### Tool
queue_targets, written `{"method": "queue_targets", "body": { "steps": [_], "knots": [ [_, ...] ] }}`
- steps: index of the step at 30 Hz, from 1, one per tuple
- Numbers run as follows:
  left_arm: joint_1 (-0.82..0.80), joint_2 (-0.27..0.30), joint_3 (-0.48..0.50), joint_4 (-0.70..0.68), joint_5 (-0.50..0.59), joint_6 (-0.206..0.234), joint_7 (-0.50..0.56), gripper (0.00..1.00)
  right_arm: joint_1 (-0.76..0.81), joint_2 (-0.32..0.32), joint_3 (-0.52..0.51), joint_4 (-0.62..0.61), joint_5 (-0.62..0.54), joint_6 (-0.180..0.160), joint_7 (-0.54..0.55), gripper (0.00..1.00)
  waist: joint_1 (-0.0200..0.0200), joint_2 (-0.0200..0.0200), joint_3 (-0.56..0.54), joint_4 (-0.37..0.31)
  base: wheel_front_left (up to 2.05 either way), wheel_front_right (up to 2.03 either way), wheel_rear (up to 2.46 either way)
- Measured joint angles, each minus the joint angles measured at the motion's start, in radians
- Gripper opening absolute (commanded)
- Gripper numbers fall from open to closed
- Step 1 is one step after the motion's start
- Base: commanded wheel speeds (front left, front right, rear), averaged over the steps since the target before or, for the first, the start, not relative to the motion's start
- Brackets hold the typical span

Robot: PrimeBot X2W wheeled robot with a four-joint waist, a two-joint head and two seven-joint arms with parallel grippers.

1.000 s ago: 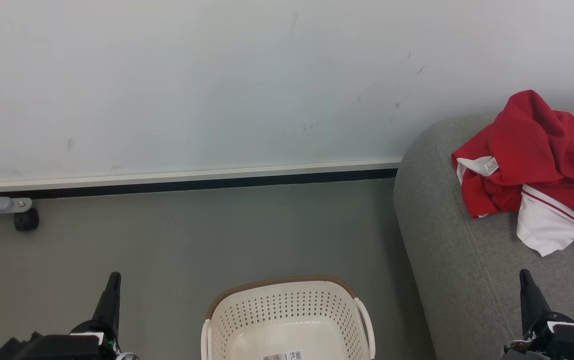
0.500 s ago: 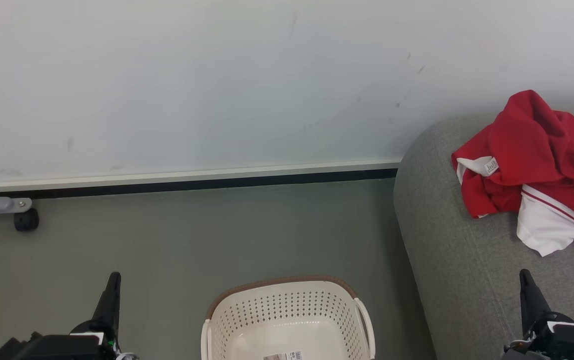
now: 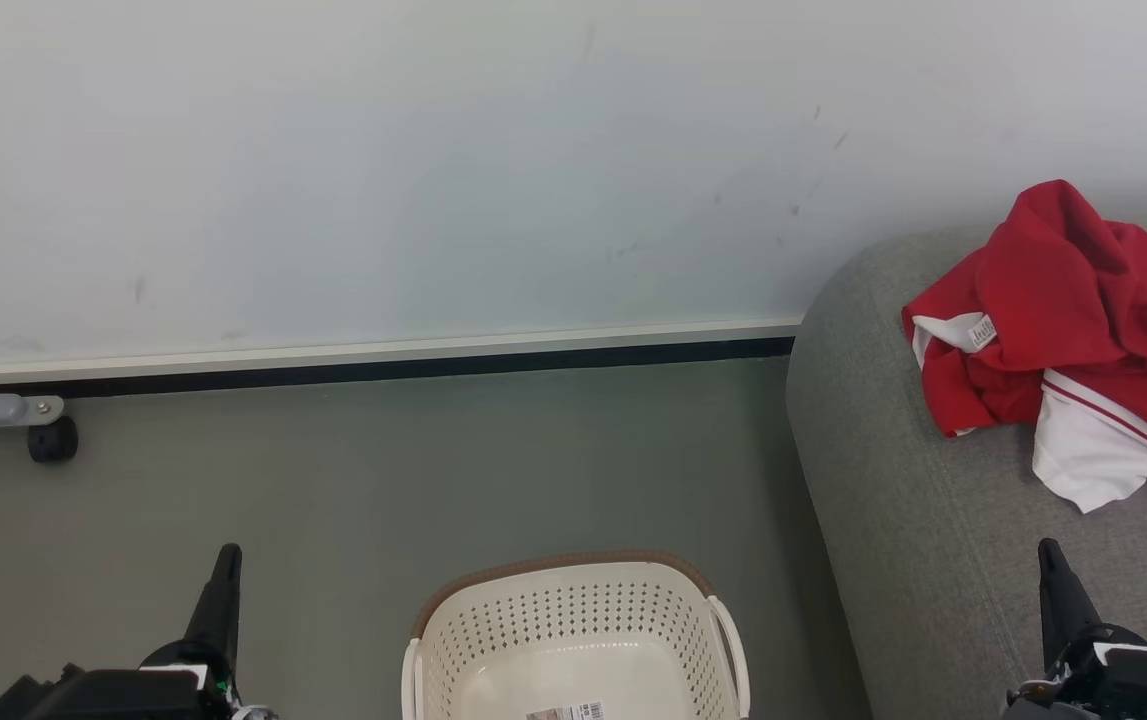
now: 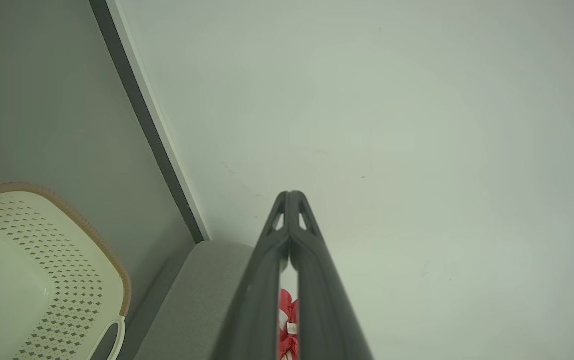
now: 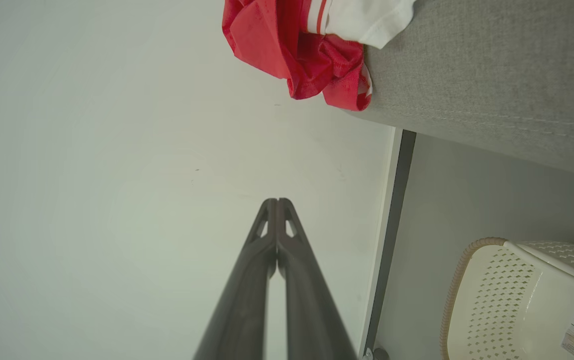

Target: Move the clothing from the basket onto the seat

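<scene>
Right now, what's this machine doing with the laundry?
Nothing is being handled at this moment. The red and white clothes lie heaped on the grey sofa cushion, and the basket on the floor beside it looks empty apart from a sticker inside. The robot's left gripper and right gripper are both shut, holding nothing, low on either side of the basket. The job doesn't look done.

the basket (image 3: 573, 608) (its near half) is cut off below.
</scene>
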Motion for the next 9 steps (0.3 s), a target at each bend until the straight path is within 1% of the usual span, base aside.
{"method": "queue_targets", "body": {
  "steps": [9],
  "knots": [
    [0.000, 0.000, 0.000, 0.000, 0.000, 0.000, 0.000, 0.00, 0.000, 0.000, 0.000, 0.000, 0.000, 0.000, 0.000, 0.00, 0.0000, 0.0001, 0.000, 0.000, 0.00, 0.00, 0.00]
  ]
}}
